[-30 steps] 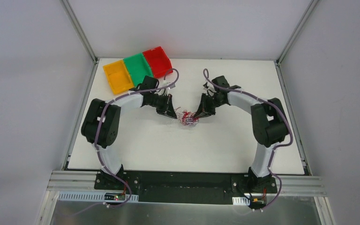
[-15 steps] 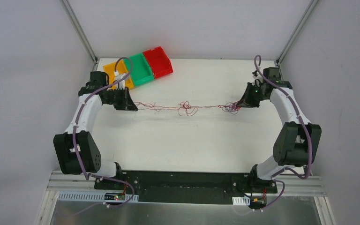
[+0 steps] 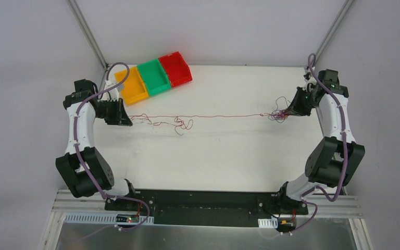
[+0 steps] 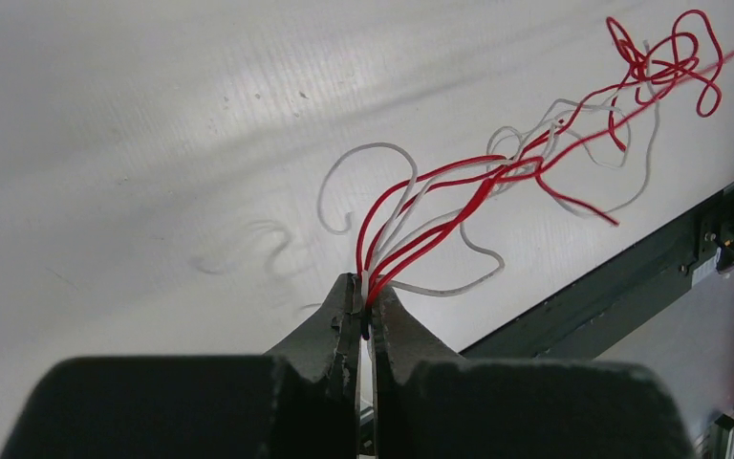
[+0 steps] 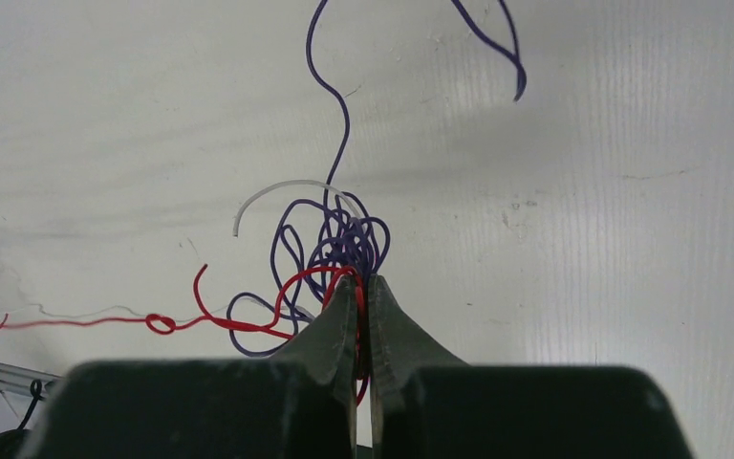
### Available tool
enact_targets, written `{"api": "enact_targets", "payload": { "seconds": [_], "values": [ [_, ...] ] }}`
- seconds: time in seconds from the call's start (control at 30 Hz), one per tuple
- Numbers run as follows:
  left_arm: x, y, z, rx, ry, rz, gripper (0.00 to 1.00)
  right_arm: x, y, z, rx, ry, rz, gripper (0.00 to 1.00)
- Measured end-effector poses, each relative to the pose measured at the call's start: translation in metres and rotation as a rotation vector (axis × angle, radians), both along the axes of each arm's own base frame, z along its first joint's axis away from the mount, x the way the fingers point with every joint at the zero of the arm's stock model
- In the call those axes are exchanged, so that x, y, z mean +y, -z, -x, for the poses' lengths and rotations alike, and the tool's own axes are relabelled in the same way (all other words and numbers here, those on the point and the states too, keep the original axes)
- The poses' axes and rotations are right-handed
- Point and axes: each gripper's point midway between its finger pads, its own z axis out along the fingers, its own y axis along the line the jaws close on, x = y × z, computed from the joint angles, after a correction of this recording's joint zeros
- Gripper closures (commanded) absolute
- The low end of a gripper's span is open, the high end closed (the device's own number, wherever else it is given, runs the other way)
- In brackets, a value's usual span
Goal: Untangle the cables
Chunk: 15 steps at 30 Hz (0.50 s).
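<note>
Here the cables [image 3: 219, 115] are held stretched across the table [image 3: 213, 161] between two closed grippers.
The left gripper [image 4: 363, 308] is clamped on a bundle of red and whitish strands, with loose loops lying just beyond it on the table's left half. The right gripper [image 5: 363, 292] is pinched on red wire amid a purple-blue knot. A single red strand is seen running between them across the white surface.

1. The left arm [image 3: 76, 125] stands folded at the elbow on the left, forearm angled to the far-left side.
2. Its left claw [image 3: 129, 123] points right, jaws pinched together on the cables [image 4: 511, 170].
3. The right arm [image 3: 336, 120] mirrors it at the far right.
4. The right claw [image 3: 288, 112] points left, jaws likewise clamped on strands.
</note>
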Motion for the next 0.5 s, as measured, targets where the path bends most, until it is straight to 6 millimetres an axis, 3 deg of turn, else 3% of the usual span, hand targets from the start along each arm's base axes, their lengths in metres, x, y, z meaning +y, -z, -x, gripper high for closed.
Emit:
{"api": "enact_targets", "payload": {
  "seconds": [0.13,0.23,0.27,0.3,0.33,0.37,0.43,0.5],
  "values": [
    [-0.005,0.000,0.004,0.015,0.020,0.022,1.00,0.004,-0.011,-0.005,-0.027,-0.009,-0.023,1.00],
    [-0.020,-0.006,0.007,0.016,0.065,0.055,1.00,0.014,-0.021,-0.009,-0.051,-0.029,-0.063,1.00],
    [-0.028,-0.009,0.007,0.010,0.090,0.066,0.89,0.021,-0.026,-0.010,-0.061,-0.040,-0.084,0.96],
    [-0.036,-0.012,0.007,0.003,0.117,0.071,0.55,0.026,-0.028,-0.011,-0.066,-0.054,-0.094,0.80],
    [-0.044,-0.016,0.008,-0.006,0.146,0.070,0.28,0.035,-0.031,-0.011,-0.072,-0.073,-0.113,0.56],
    [-0.049,-0.018,0.008,-0.018,0.170,0.065,0.07,0.044,-0.033,-0.011,-0.073,-0.089,-0.130,0.35],
    [-0.058,-0.024,0.010,-0.027,0.203,0.060,0.01,0.058,-0.035,-0.010,-0.070,-0.120,-0.147,0.17],
    [-0.057,-0.025,0.011,-0.022,0.200,0.050,0.01,0.067,-0.035,-0.008,-0.071,-0.151,-0.145,0.12]
  ]
}}
